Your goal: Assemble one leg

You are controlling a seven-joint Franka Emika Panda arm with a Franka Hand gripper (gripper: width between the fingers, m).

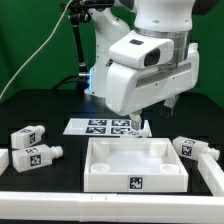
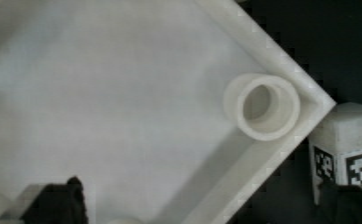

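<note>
Several white legs with black-and-white tags lie on the black table. Two are at the exterior view's left (image 1: 27, 135) (image 1: 36, 155) and one at its right (image 1: 192, 148) (image 1: 214, 165). The large white tray-like tabletop (image 1: 100, 172) lies in front. My gripper (image 1: 141, 124) hangs over the tabletop's right side, open and empty. In the wrist view my gripper (image 2: 187, 210) is over the tabletop's inner face (image 2: 107, 100), near a round corner socket (image 2: 267, 105). Two dark fingertips show. A tagged leg (image 2: 352, 150) lies just outside that corner.
The marker board (image 1: 100, 126) lies flat on the table behind the tabletop, partly under the arm. A white bar (image 1: 60, 196) runs along the front edge. A green backdrop and cables are at the back.
</note>
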